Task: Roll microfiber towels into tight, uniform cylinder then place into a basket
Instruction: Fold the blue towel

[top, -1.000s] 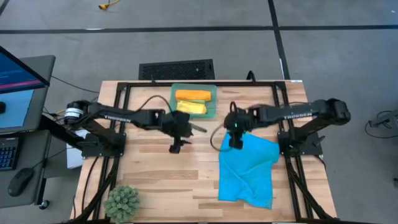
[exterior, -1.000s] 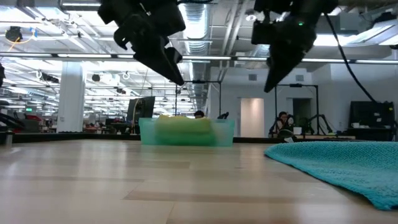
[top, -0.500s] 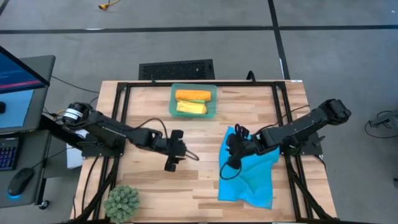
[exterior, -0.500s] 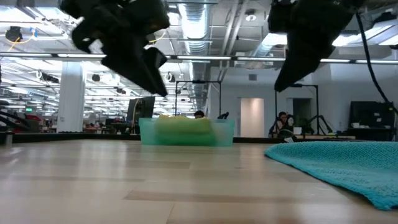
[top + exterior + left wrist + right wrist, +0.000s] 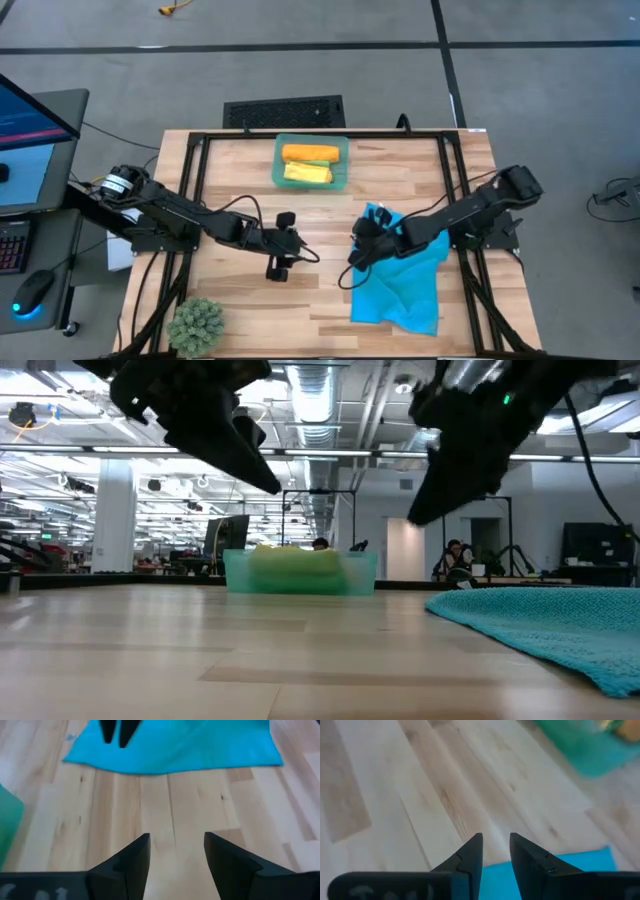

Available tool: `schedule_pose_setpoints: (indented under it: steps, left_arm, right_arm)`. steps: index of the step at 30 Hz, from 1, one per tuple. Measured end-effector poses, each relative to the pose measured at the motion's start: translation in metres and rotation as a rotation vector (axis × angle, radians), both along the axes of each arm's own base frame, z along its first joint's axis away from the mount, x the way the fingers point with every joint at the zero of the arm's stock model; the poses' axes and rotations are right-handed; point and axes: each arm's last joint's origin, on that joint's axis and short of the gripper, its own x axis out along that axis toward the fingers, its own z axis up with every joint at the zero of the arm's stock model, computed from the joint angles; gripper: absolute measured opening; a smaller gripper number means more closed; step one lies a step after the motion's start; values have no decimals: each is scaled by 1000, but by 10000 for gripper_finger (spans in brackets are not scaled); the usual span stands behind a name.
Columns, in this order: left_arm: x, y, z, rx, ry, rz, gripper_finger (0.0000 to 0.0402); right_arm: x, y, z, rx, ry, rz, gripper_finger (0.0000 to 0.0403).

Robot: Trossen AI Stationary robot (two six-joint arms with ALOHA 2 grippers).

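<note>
The bright blue towel [image 5: 405,275] lies spread and a little rumpled on the right half of the table; it also shows in the low view [image 5: 560,625]. The teal basket [image 5: 342,170] stands at the far middle and holds a rolled orange towel [image 5: 310,153] and a rolled yellow towel [image 5: 307,173]. A green towel shows between them. My left gripper [image 5: 280,266] hangs open over bare wood left of the blue towel [image 5: 176,847]. My right gripper [image 5: 358,256] hovers above the blue towel's left edge, its fingers a narrow gap apart [image 5: 496,849], clear of the table in the low view [image 5: 418,515].
A spiky green plant ball [image 5: 197,325] sits at the near left corner. A black frame [image 5: 190,160] runs along the table's far and side edges. Bare wood [image 5: 250,310] lies between the plant ball and the blue towel.
Both grippers have come away from the basket toward the table's near edge. My left gripper now hangs over the wood left of the blue towel. My right gripper has gone near and a little left, to above the towel's left edge. The towel has not moved.
</note>
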Motion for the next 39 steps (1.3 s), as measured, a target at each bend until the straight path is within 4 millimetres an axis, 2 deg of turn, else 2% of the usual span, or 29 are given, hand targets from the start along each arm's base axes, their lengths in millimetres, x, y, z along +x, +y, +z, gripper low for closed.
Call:
schedule_pose_setpoints:
  steps: [7,17,24,30,35,39]
  left_arm:
    - [-5,0,-5,-64,80,35,179]
    - [-5,0,-5,-51,75,23,179]
    - [-5,0,-6,-16,81,-8,179]
    - [-12,1,-12,-17,186,-42,179]
    - [-20,2,-17,-1,289,-51,179]
    - [-22,3,-18,3,307,-50,179]
  right_arm:
    - [0,13,-37,129,124,-55,118]
    - [-1,17,-42,311,129,-203,118]
    - [7,16,-60,324,130,-271,118]
    - [35,18,-67,365,40,-235,118]
    - [64,22,-63,387,-28,-160,118]
    - [90,24,-64,388,-52,-140,118]
